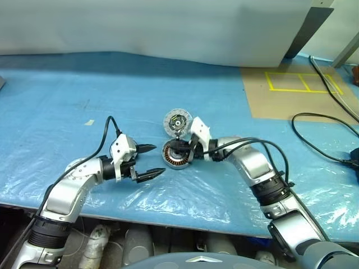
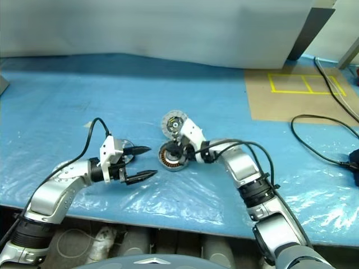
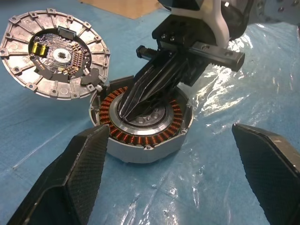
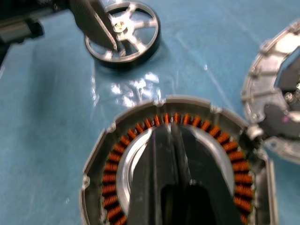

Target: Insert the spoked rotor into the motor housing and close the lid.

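- On the blue plastic-covered tabletop (image 1: 235,112), near its front middle, sits the motor housing (image 3: 143,129), a shallow round silver casing with a ring of copper-brown windings showing inside.
- The lid (image 3: 54,56) is swung open and lies at the far side of the housing, touching its rim at one corner; its inner face, with radial segments round the edge and a small circuit board in the middle, is turned upward.
- The right end effector (image 3: 129,110) has its two black fingers pressed together with nothing between them. It reaches in from the robot's right, tilted down, and its tips are inside the bore of the housing, within the ring of windings.
- The spoked rotor (image 4: 123,33), a silver wheel with a dark outer band, lies flat on the tabletop on the robot's left of the housing, apart from it and not yet inserted.
- The left end effector (image 1: 150,161) is spread wide and holds nothing. It points level toward the housing from the left, just short of it; in the right wrist view one of its fingertips (image 4: 101,29) overlaps the rotor's rim, though I cannot tell whether it touches.
- Black cables (image 1: 331,145) trail over the right part of the tabletop, and a brown board (image 1: 291,98) marked with yellow tape lies at the far right.
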Robot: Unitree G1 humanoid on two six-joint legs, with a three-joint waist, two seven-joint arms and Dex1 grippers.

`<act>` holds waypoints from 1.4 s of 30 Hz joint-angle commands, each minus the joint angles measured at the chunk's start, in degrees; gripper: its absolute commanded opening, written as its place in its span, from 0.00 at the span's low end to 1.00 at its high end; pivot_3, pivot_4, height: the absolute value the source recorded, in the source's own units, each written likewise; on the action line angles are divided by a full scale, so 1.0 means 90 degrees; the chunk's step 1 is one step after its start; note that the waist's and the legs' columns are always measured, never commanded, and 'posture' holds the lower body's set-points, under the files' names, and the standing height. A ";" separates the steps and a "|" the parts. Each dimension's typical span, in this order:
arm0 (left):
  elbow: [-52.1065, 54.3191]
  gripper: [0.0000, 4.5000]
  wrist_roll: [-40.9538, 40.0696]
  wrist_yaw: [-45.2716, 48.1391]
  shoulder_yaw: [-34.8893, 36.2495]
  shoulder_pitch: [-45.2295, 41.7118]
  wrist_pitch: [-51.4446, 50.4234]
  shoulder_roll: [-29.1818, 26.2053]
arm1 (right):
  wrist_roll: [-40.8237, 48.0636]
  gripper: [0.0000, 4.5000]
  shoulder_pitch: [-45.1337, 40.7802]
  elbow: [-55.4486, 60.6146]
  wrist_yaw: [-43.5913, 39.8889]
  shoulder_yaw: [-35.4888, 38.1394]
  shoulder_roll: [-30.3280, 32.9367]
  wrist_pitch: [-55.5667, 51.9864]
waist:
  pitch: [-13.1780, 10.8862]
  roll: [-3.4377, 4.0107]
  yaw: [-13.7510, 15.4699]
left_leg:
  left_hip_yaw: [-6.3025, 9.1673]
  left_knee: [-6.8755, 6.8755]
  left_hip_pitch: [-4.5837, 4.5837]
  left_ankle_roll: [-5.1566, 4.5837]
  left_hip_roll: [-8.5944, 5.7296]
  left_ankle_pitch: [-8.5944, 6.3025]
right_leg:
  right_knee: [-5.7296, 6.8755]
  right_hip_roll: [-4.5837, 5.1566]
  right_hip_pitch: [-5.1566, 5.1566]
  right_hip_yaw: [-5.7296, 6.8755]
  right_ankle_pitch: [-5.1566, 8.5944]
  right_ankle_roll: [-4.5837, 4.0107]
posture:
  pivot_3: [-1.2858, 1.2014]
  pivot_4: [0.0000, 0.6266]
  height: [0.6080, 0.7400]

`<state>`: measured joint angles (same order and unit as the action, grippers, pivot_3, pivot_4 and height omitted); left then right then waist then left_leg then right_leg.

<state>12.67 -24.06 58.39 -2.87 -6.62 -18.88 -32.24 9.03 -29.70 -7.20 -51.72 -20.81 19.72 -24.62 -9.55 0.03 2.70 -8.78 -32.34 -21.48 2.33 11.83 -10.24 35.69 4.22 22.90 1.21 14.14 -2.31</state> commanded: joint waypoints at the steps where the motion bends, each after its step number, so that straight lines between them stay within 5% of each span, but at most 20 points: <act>1: 0.0301 0.98 -0.0148 -0.0043 0.0035 -0.0037 -0.0064 -0.0016 | -0.0406 0.01 0.0092 -0.0732 0.0309 -0.0025 0.0057 0.0143 | 0.0002 -0.0003 -0.0001 | 0.0000 0.0000 0.0016 0.0000 0.0001 0.0000 | 0.0000 0.0000 -0.0016 0.0000 0.0000 0.0000 | 0.52 0.24 1.00; 11: 0.0216 0.98 -0.0152 -0.0024 0.0032 -0.0106 -0.0060 0.0000 | 0.1641 0.01 -0.0001 0.0882 -0.0344 0.1119 -0.0180 -0.1387 | 0.0000 -0.0001 0.0058 | 0.0001 0.0001 0.0024 -0.0003 0.0001 0.0000 | -0.0002 0.0003 -0.0026 -0.0002 0.0000 0.0001 | 0.52 0.24 1.00; 26: 0.0172 0.98 -0.0298 0.0065 0.0273 0.0015 -0.0157 -0.0280 | -0.0142 0.01 0.0374 0.0086 -0.0075 -0.0121 0.0221 0.0105 | 0.0001 -0.0002 0.0028 | 0.0000 0.0011 -0.0005 0.0001 0.0002 0.0000 | -0.0005 -0.0002 0.0008 0.0004 0.0001 0.0001 | 0.52 0.24 1.00; 35: -0.0396 0.98 -0.0344 0.0688 0.1167 0.0207 -0.0011 -0.1458 | 0.0438 0.01 0.0178 0.0625 -0.0268 0.0440 0.0157 0.0070 | 0.0000 -0.0002 -0.0009 | 0.0000 0.0011 0.0017 0.0000 0.0002 -0.0001 | -0.0005 -0.0003 -0.0010 0.0000 0.0001 0.0001 | 0.52 0.24 1.00; 42: -0.1731 0.98 0.0124 0.1140 0.1324 -0.0974 0.0558 -0.2240 | 0.1315 0.01 -0.0275 0.1662 -0.0857 0.0861 0.0641 -0.1058 | -0.0002 -0.0004 0.0088 | 0.0001 0.0007 -0.0008 -0.0001 0.0000 0.0000 | -0.0006 -0.0002 0.0010 0.0003 0.0000 0.0000 | 0.52 0.24 1.00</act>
<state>-0.27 -24.85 67.56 8.58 -13.08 -16.94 -51.03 17.54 -30.88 4.15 -57.73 -14.62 24.83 -31.46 -9.57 0.00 3.50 -8.77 -32.28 -21.52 2.32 11.83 -10.24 35.65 4.20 22.97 1.24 14.15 -2.31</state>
